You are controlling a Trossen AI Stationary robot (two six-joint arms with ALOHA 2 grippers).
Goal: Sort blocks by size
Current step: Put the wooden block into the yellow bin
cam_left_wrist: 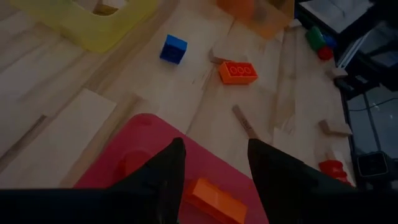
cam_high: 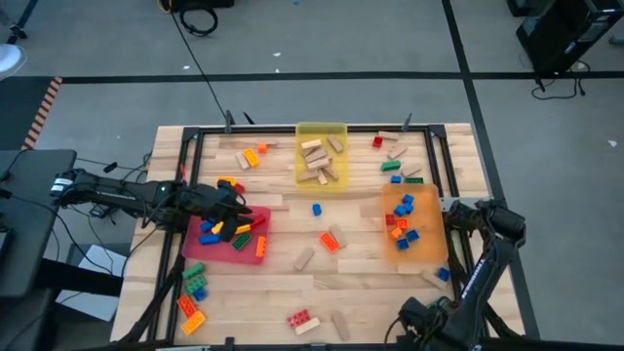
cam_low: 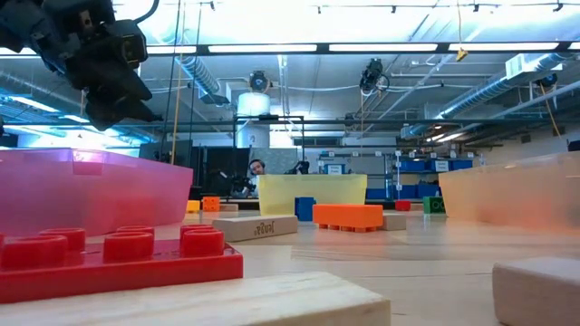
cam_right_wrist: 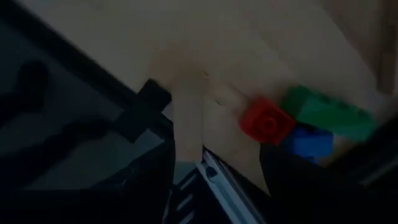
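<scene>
- The left pincer (cam_left_wrist: 211, 171) hung over the far edge of the red tray (cam_high: 232, 244), its two dark fingers parted with nothing between them; in the left wrist view an orange brick (cam_left_wrist: 211, 198) lay in the tray just under the gap.
- The red tray already held a mix of yellow, blue, green and orange bricks.
- Just beyond it on the surface (cam_high: 283, 292) lay a small blue brick (cam_high: 317, 209), an orange brick (cam_high: 331, 241) and a tan wooden block (cam_high: 304, 258), all apart from one another.
- Further out, the yellow tray (cam_high: 322, 132) held wooden blocks and the orange tray (cam_high: 414, 244) held mostly blue and red bricks.
- More bricks lay loose by the near left corner and the far edge.
- The right pincer (cam_right_wrist: 214, 171) was moving low at the near right edge of the surface, fingers apart and empty, with a red brick (cam_right_wrist: 267, 121), a green one (cam_right_wrist: 326, 112) and a blue one (cam_right_wrist: 310, 142) close together ahead of it.
- We judged the main risk to be at the left arm: a descent beside the tray wall could nudge or tip the tray and spill what was sorted.
- Closing on crowded bricks might also lift two at once or knock a neighbour out.
</scene>
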